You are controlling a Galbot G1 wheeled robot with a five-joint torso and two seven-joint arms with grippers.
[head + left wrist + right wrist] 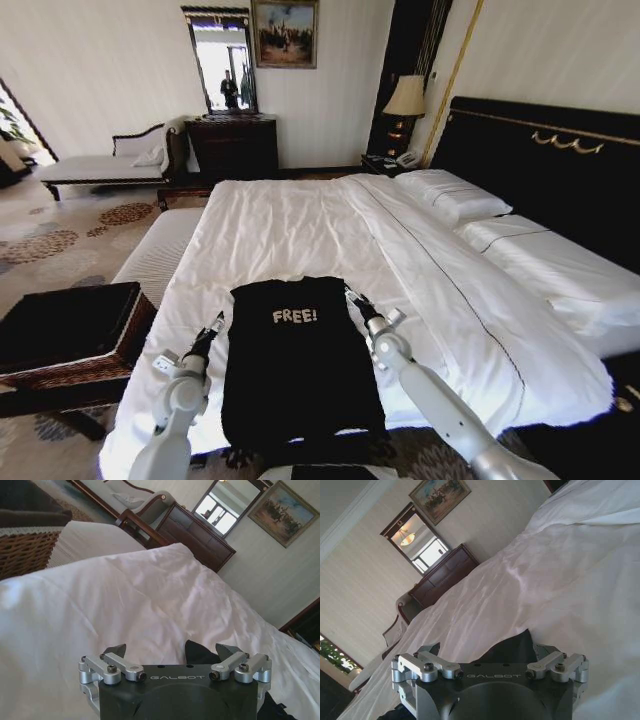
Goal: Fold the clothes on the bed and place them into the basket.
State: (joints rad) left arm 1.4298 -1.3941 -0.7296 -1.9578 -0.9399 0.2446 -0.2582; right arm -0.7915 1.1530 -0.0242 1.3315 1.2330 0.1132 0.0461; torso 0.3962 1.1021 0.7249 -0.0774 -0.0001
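Two tools flank the black T-shirt [295,360], which lies flat on the near end of the bed [300,225], "FREE!" facing up. The left tool [217,324] and the right tool [352,297] each sit at a shirt edge, fingers spread open. The basket [70,330] stands left of the bed.

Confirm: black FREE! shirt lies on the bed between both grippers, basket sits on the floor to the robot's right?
Wrong side. In the head view the basket is on the robot's left, beside the bed. The rest holds: the shirt lies between the left gripper and the right gripper.
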